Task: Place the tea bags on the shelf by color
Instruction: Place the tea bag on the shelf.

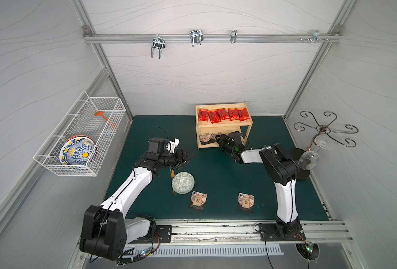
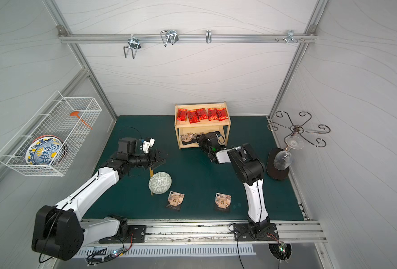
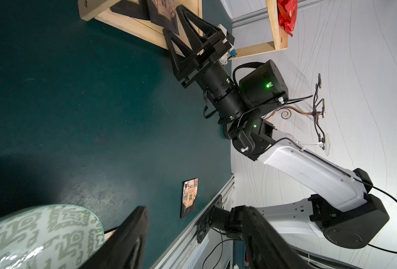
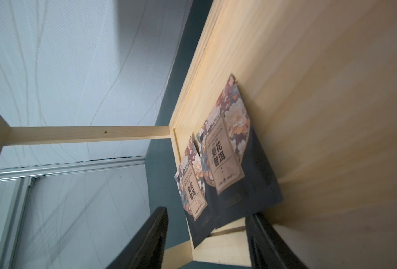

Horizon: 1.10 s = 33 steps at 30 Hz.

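Tea bags [image 1: 198, 200] [image 1: 246, 201]: two black ones lie near the worktop's [image 1: 216, 172] front edge | one bowl [image 1: 183, 183] beside them, my left claw [image 1: 185, 158] above it, spread and empty | my right claw [image 4: 208, 213] is spread, gripping nothing, at the shelf's [image 1: 223, 127] lower tier, where two black tea bags [image 4: 225, 149] [image 4: 193, 184] lie; best backed straight out, since one seems to overhang the front rim | five red tea bags [image 1: 223, 114] line the top tier.

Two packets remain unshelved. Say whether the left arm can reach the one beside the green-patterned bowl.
Probably yes: the black-edged tan-pictured packet lies flat and uncovered; the open left tool hovers beyond the round green-patterned bowl.

Shelf [image 1: 216, 127] pale wood. Red tea bags [image 1: 223, 114]: shiny foil, dark print. Black tea bags [image 4: 225, 151]: tan floral panel. Bowl [image 1: 183, 183]: green-patterned.
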### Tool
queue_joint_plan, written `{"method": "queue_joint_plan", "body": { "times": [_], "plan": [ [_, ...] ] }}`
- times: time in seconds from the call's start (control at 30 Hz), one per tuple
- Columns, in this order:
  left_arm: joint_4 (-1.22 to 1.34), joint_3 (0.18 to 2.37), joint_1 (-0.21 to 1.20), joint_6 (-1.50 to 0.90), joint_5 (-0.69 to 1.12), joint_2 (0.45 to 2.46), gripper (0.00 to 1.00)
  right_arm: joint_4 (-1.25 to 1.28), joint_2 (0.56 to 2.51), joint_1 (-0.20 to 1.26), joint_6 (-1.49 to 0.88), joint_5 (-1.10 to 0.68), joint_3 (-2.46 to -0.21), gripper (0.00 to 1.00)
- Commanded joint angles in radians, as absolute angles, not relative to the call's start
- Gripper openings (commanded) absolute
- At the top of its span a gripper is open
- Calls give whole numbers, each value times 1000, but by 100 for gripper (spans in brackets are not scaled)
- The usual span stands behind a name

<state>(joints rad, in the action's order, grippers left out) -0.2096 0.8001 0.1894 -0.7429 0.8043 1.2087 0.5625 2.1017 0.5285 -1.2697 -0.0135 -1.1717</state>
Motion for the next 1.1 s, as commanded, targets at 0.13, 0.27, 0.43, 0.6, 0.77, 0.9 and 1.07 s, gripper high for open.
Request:
{"method": "queue_joint_plan", "body": {
  "times": [0.13,0.27,0.43,0.6,0.77,0.9,1.07],
  "plan": [
    [-149,795,183,-755,823,1190,69,280,2042,517,-1233,-53,-1213,63],
    [-155,794,181,-753,819,1184,69,280,2005,517,-1190,-87,-1191,63],
    [-215,811,181,-722,786,1181,69,298,1847,538,-1000,-119,-1074,61],
    [-364,844,181,-672,685,1186,69,284,1588,689,-632,-56,-845,59],
    [-401,824,181,-684,625,1174,70,324,1418,999,-264,163,-629,59],
    [-407,815,182,-687,592,1166,71,377,1423,1234,-76,295,-562,66],
    [-408,804,182,-688,576,1165,72,389,1561,1430,43,405,-620,75]
  ]
}}
